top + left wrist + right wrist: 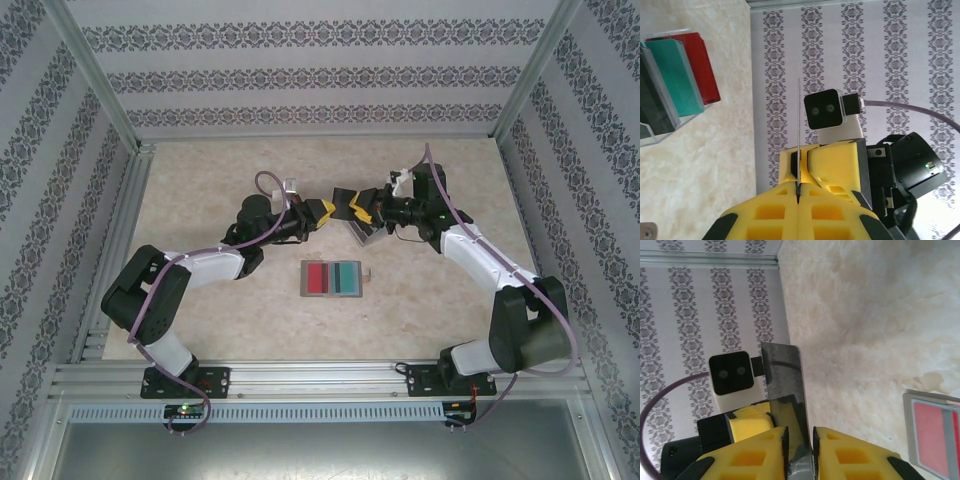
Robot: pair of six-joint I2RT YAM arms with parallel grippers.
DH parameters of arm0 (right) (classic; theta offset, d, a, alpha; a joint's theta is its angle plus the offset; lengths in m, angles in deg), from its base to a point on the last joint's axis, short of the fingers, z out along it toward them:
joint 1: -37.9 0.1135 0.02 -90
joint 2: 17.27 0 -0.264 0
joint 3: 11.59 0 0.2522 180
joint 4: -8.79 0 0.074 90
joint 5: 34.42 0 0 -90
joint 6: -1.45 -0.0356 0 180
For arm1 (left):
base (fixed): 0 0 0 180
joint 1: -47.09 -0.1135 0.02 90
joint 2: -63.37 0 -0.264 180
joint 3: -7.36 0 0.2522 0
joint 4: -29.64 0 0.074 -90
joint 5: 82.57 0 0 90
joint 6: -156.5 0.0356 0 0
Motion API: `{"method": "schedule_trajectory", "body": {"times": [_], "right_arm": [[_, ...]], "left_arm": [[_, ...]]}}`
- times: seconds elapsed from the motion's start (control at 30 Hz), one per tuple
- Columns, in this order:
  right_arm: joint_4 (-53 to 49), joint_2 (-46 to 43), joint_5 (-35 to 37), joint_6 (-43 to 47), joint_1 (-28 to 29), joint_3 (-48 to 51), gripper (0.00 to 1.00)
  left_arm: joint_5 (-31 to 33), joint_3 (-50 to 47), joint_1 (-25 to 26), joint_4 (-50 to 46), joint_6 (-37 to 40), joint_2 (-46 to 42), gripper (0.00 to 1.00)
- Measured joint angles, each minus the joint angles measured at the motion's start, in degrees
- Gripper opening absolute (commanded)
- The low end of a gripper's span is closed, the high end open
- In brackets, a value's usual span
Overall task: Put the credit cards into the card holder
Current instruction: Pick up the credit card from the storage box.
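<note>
Above the table's middle the two grippers meet tip to tip around a dark grey credit card [359, 235]. My left gripper [333, 212] is shut on it. In the left wrist view the card [799, 125] stands edge-on as a thin line out of the closed yellow jaws [799, 192]. My right gripper [350, 207] has its jaws a little apart, and the same card [785, 385] passes loosely between the pads [800, 440]. On the table below lies the card holder [305, 279], with a red card [320, 279] and a teal card [347, 278] in it.
The holder's slots [662, 127] show at the upper left of the left wrist view and a separate tray's grey rim [910, 430] at the right wrist view's lower right. Patterned walls and aluminium posts [95, 70] ring the beige table [200, 180].
</note>
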Motion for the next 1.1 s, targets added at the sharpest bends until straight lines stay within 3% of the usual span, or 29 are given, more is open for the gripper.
{"method": "schedule_trajectory", "body": {"times": [0.23,0.4,0.57,0.6,0.63,0.7,0.77,0.83,1.1], "right_arm": [[5.27,1.31,-2.56,-2.36,0.04,0.00,0.17],[5.75,1.62,-2.97,-2.54,0.04,0.00,0.20],[5.66,2.25,-2.93,-2.49,0.04,0.00,0.10],[5.60,2.36,-2.95,-2.51,0.04,0.00,0.10],[5.64,2.47,-2.97,-2.49,0.04,-0.02,0.09],[5.70,2.84,-3.28,-2.54,0.04,-0.07,0.06],[5.70,3.52,-3.56,-2.56,0.04,-0.20,0.07],[5.53,4.24,-3.72,-2.56,0.04,-0.33,0.08],[6.60,5.25,-6.29,-5.09,0.11,-0.57,0.06]], "left_arm": [[0.63,-0.57,0.00,4.57,-4.72,0.13,0.00],[0.85,-0.81,0.00,4.70,-7.17,0.13,0.00],[1.49,-1.31,0.00,4.22,-9.86,0.11,0.00],[1.51,-1.36,0.00,4.02,-10.14,0.09,0.03],[1.60,-1.42,0.00,3.58,-10.51,0.02,0.14],[1.68,-1.44,0.00,2.56,-11.13,-0.13,0.16],[1.66,-1.44,0.00,1.95,-11.65,-0.20,0.34],[1.68,-1.44,0.00,1.86,-12.26,-0.22,0.44],[1.66,-1.42,0.00,3.10,-13.60,-0.63,0.54]]}}
